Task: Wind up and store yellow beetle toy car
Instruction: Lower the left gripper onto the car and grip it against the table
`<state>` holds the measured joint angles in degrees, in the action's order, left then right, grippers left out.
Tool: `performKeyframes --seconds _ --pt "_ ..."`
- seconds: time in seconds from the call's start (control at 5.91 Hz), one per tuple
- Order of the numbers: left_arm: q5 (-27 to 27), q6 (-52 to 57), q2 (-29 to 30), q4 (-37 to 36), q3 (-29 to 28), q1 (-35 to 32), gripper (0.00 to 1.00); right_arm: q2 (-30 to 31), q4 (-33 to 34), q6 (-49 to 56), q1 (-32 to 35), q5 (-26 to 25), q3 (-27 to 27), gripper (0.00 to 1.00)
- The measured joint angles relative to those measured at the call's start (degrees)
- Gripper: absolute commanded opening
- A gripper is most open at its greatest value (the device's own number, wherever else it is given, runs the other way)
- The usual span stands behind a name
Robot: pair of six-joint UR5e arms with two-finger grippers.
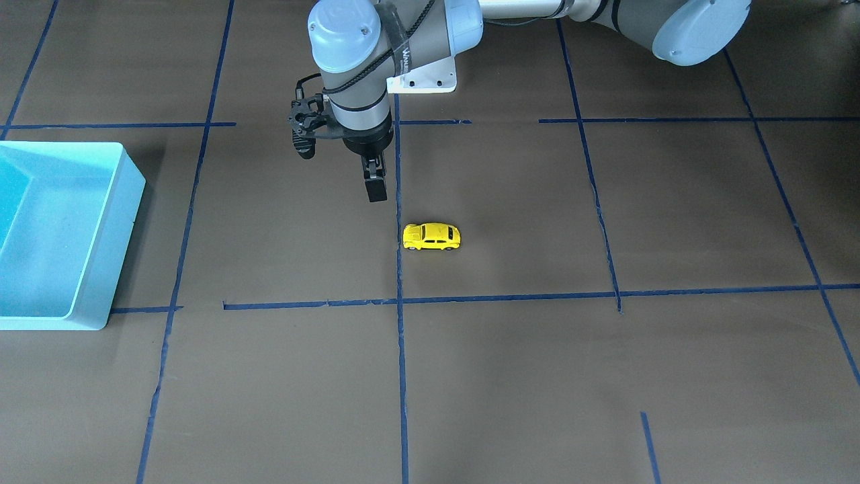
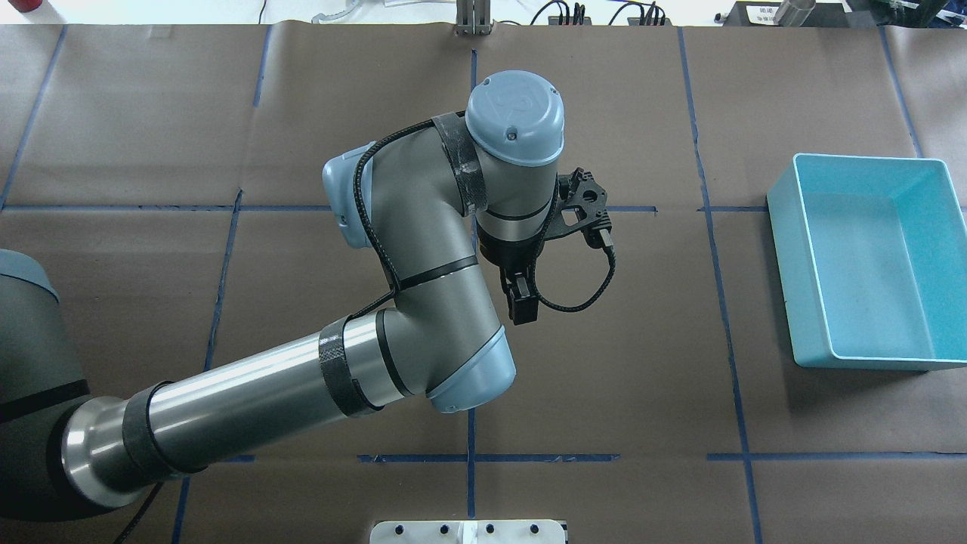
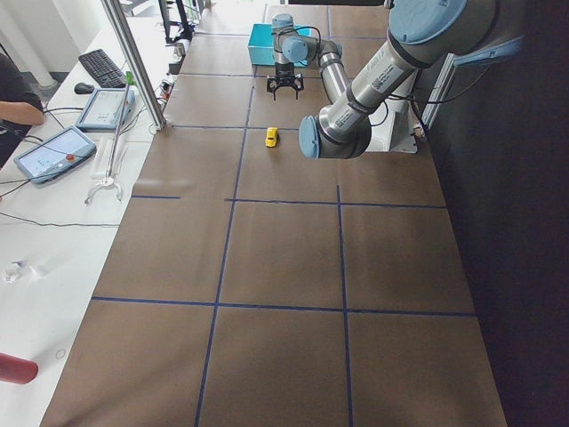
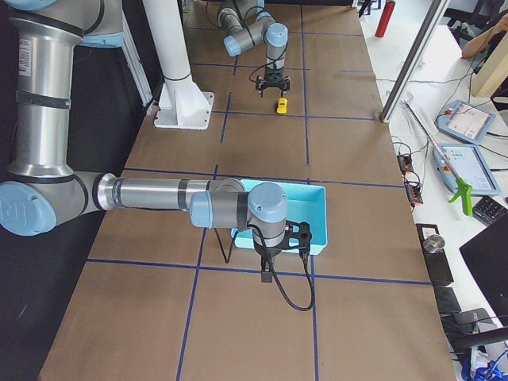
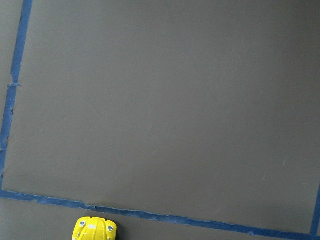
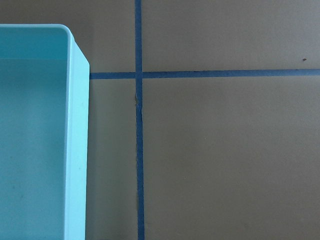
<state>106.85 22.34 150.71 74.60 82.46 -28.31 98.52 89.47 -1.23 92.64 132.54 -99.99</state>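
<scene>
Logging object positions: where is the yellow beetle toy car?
Front-facing view: the yellow beetle toy car sits on the table near centre, just right of a blue tape line, near the left gripper.

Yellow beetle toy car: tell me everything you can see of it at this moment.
The yellow beetle toy car is tiny and bright, shiny yellow, with a rounded body, dark windows and small dark wheels. It stands upright on its wheels on the brown table, lengthwise across the front-facing view, with one end close beside a blue tape line. Only the table touches it. The left gripper hangs apart from it, nearer the robot. The overhead view does not show it.
</scene>
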Motion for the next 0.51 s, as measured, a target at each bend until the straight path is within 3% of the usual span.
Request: performKeyframes --seconds 0.51 --pt "-5.38 8.4 -2.11 2.54 -3.05 0.52 1.0 0.01 0.0 0.0 0.0 0.0 0.0 1.0"
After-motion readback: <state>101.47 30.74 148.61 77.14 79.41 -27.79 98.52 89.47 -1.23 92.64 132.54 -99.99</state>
